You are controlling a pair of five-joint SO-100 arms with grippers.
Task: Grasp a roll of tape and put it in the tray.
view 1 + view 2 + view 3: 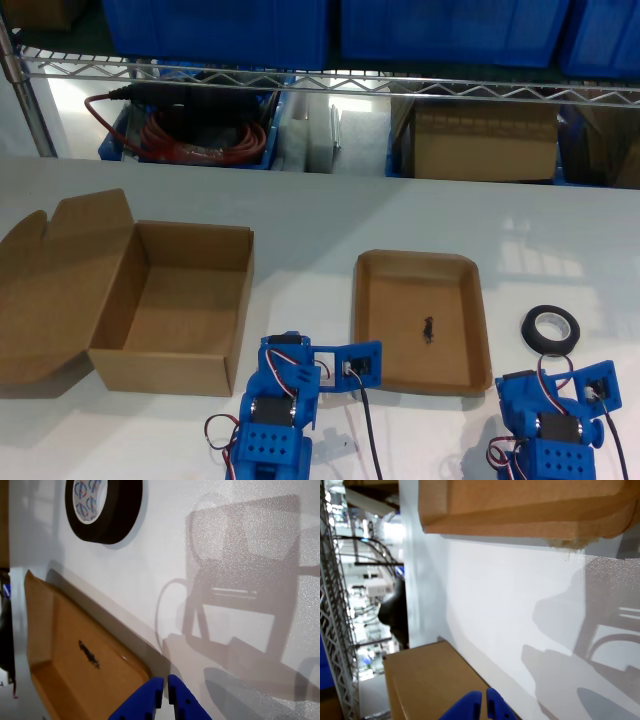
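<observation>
White table (pixel 300 215) filling most of the exterior view, with a wire shelf (pixel 330 88) behind it carrying blue bins (pixel 220 25), a red cable coil (pixel 200 140) and a small brown carton (pixel 485 140).

Deep cardboard box (pixel 170 355) on the exterior view's left, open on top, flap lid (pixel 55 280) folded back flat on the table.

Tray (pixel 372 320) near the middle of the exterior view, flat on the table, well apart from the box, a small dark mark (pixel 428 329) on its floor.

Two blue arms along the near edge of the exterior view: first arm (pixel 555 420) at that view's right, just below the roll; second arm (pixel 285 400) between the box and the tray.

Roll of tape (pixel 528 332) lying flat on the table, outside the tray, near its rim on the exterior view's right side and not touching it. In the first wrist view, black band and pale printed core plainly seen, with a strip of bare table between the roll and the tray's rim.

My first gripper (pixel 164 692): jaws pressed together, nothing between them, low over bare table beside the tray's corner, apart from the roll.

My second gripper (pixel 484 700): jaws likewise closed on nothing, over the table between box wall and tray.
</observation>
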